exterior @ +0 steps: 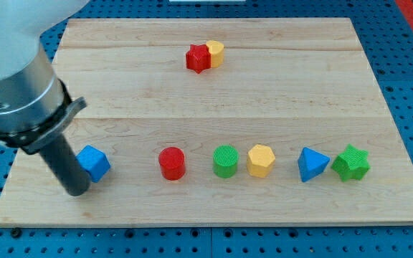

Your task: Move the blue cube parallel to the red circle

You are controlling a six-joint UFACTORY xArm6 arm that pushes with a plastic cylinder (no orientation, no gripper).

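Wooden counter (278,93): pale planks, carries eight blocks, blue pegboard around it.
End effector: plain dark rod, no jaws to open or close, grips nothing; my tip (76,192) sits low at the view's left, near the counter's bottom edge.
Blue cube (92,163): touching or just beside the rod on the tip's right, slightly above the tip; one corner points to the view's right, top face lighter than the sides.
Red circle (171,163): right of the tip, past the blue cube, short upright cylinder, clear gap between it and the cube.
In the way: nothing lies between cube and red circle.
Row further right of the tip: green cylinder (225,160), yellow hexagon (260,160), blue triangle (312,165), green star (351,163), roughly level with the cube.
Far pair: red star (198,58) and yellow block (215,53), touching each other, well apart from the tip, toward the view's top.
Count: blue 2, red 2, green 2, yellow 2; rods 1.
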